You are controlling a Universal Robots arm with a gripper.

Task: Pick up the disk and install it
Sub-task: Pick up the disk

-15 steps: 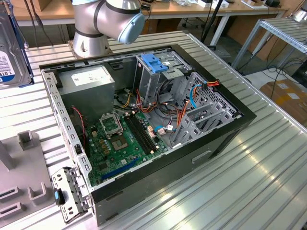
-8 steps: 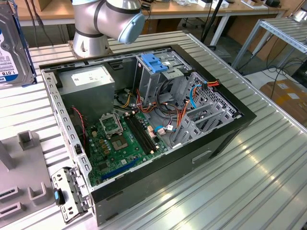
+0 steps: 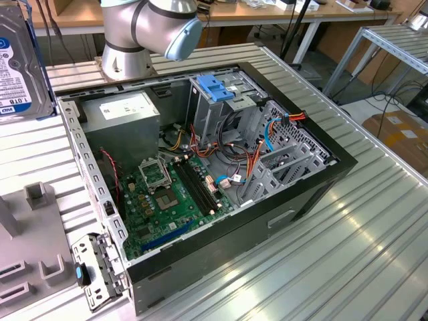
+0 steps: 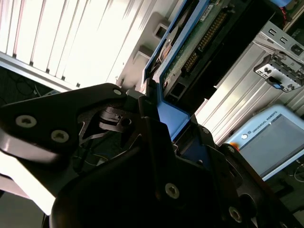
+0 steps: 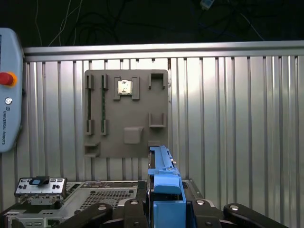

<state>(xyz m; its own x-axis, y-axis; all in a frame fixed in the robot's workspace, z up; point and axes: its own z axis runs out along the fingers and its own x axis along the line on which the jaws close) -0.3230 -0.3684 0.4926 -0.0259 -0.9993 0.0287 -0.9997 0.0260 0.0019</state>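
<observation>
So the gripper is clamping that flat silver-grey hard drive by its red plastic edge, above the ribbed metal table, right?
Not quite: the plastic edge is blue, not red, as both wrist views show. The rest holds: the gripper has the flat silver-grey hard drive clamped by that edge, above the ribbed metal table.
</observation>
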